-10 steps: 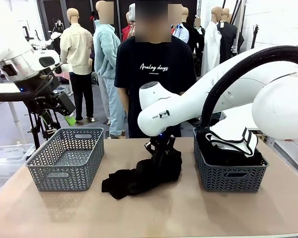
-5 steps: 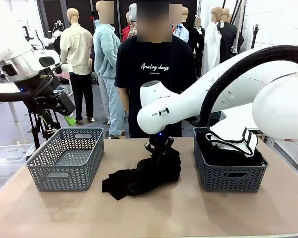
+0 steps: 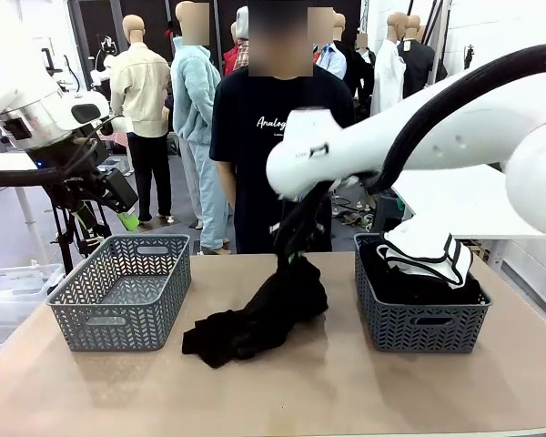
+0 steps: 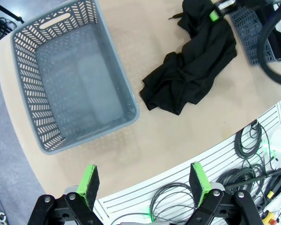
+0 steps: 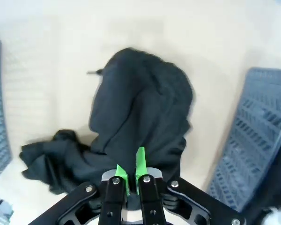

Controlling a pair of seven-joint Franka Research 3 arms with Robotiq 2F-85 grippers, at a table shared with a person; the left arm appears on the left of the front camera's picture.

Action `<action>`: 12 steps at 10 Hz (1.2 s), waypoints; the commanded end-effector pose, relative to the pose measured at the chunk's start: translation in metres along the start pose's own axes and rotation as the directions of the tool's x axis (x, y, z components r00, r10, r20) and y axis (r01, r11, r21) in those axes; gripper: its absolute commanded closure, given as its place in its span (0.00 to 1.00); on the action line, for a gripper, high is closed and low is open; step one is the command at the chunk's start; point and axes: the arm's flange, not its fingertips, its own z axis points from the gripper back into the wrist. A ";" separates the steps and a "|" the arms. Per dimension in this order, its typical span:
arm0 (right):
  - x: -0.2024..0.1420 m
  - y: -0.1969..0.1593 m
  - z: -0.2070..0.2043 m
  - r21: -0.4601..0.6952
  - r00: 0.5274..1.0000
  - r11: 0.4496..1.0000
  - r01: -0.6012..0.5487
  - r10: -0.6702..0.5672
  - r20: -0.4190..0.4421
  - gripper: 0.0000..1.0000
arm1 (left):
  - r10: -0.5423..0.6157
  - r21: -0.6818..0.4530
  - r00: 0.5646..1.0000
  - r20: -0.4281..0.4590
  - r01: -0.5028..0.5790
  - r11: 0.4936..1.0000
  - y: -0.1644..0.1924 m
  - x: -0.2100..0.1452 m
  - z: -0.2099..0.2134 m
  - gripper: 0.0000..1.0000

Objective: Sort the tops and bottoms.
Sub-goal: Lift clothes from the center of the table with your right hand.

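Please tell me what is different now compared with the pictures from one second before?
The right gripper, shut on the black garment, has risen and lifted the garment's top end; its lower part still lies on the table. The left gripper stays open and raised, and both baskets are unmoved.

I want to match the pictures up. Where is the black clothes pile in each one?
Front view: black garment at table center, top lifted by the right gripper.
Left wrist view: upper middle.
Right wrist view: center, pinched.
Shared landmark: the empty gray basket beside it.
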 end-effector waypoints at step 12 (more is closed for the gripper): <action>-0.029 -0.003 0.153 -0.012 0.959 1.000 0.026 -0.022 0.282 1.00 | -0.011 -0.008 1.000 0.002 0.011 1.000 0.003 -0.001 0.001 0.00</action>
